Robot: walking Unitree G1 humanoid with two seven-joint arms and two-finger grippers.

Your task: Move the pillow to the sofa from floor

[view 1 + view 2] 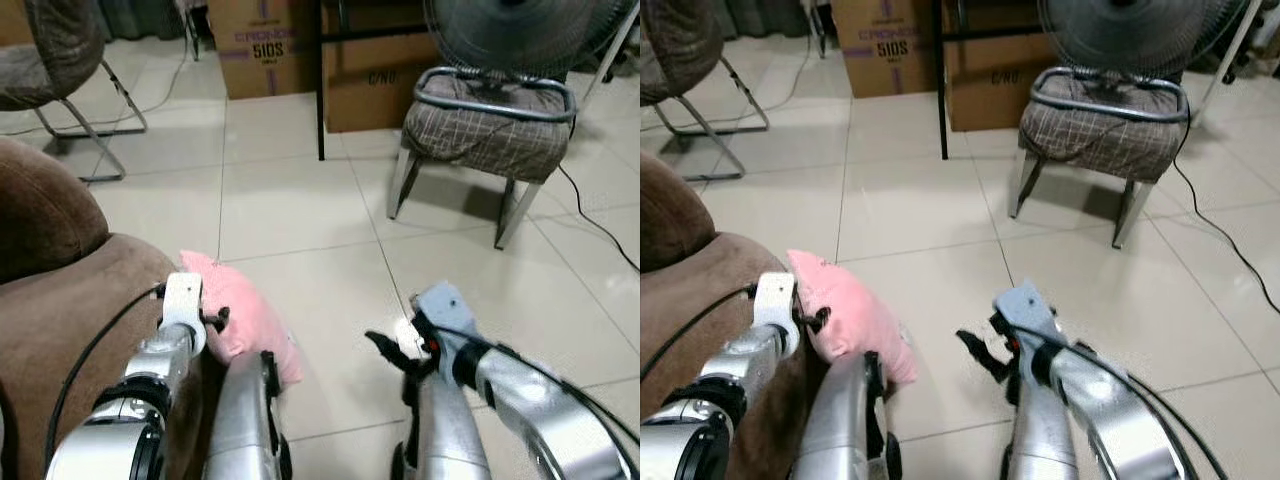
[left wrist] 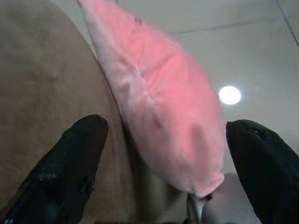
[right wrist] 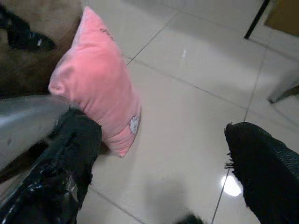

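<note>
A pink pillow [image 1: 237,312] stands on edge on the tiled floor, leaning against the front of the brown sofa [image 1: 70,290]. My left gripper [image 1: 212,322] is at the pillow's upper edge, between it and the sofa. In the left wrist view its black fingers [image 2: 79,154] are spread wide, open, with the pillow [image 2: 163,102] straight ahead between them. My right gripper [image 1: 392,352] hovers low over the floor to the pillow's right, open; in the right wrist view the pillow [image 3: 98,88] lies ahead beside one finger [image 3: 70,154].
A padded stool [image 1: 490,125] with a fan on it stands at the back right, and a cable [image 1: 600,225] runs on the floor beside it. Cardboard boxes [image 1: 265,45] and a black post [image 1: 320,90] are behind. A metal-legged chair [image 1: 60,60] stands back left.
</note>
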